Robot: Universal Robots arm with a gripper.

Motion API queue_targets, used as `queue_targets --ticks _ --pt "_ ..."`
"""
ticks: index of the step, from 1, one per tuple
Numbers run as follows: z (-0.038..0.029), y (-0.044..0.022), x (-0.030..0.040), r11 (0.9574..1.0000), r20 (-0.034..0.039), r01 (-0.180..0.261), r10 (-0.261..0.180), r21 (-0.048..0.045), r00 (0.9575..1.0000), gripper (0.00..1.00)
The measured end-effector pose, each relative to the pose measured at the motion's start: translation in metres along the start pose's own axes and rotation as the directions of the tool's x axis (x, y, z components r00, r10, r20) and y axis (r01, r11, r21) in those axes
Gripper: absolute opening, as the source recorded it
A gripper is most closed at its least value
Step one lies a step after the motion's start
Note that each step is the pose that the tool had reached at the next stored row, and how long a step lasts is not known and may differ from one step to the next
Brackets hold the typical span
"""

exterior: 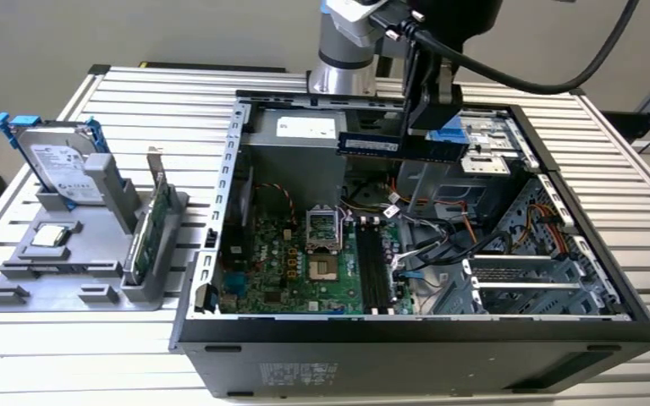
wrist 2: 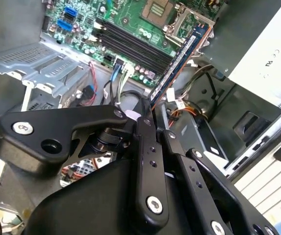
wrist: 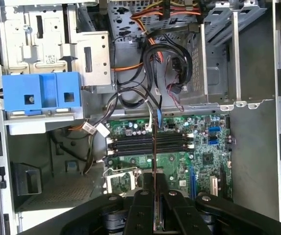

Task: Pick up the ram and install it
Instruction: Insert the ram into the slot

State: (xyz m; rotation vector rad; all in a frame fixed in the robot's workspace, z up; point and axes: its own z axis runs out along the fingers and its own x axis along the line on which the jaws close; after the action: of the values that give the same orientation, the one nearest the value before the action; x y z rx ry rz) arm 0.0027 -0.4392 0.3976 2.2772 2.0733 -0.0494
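Two white labels, too small to read, sit on the hard drive (exterior: 63, 165) at the exterior view's left and on the power supply (exterior: 302, 127) inside the open case (exterior: 415, 328). Right of those, you'll see the gripper (exterior: 430, 118) with jaws clamped on the ram (exterior: 399, 145), a thin blue stick with dark chips, hanging level above the motherboard's memory slots (exterior: 374, 271).

Ram (exterior: 371, 145): long thin blue stick, level (long edge down), clamped in pincer (exterior: 430, 129) above case (exterior: 415, 355).
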Motion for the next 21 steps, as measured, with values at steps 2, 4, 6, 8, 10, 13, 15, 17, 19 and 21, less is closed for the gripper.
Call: queue_targets --ticks 2,4,6,8,10,13,15,17,19,21 --pt "0.0036 0.0004 0.0017 1.0 -0.0001 0.0 0.0 -0.0001 1.0 0.0" --pt "0.007 0.0007 0.0029 1.0 -0.0002 0.0 0.0 -0.0001 1.0 0.0" --pt "0.0096 0.001 0.0036 1.0 0.0001 0.0 0.0 0.0 1.0 0.0" --pt "0.0119 0.0011 0.0041 1.0 0.0 0.0 0.0 0.0 1.0 0.0" --pt "0.0141 0.0012 0.0046 1.0 -0.0001 0.0 0.0 -0.0001 1.0 0.0" --pt "0.0157 0.0013 0.0049 1.0 0.0001 0.0 0.0 0.0 1.0 0.0" --pt "0.0158 0.0013 0.0049 1.0 0.0001 0.0 0.0 0.0 1.0 0.0" --pt "0.0159 0.0013 0.0049 1.0 0.0001 0.0 0.0 0.0 1.0 0.0" --pt "0.016 0.0013 0.0049 1.0 0.0 0.0 0.0 0.0 1.0 0.0" --pt "0.0161 0.0013 0.0049 1.0 0.0 0.0 0.0 0.0 1.0 0.0"
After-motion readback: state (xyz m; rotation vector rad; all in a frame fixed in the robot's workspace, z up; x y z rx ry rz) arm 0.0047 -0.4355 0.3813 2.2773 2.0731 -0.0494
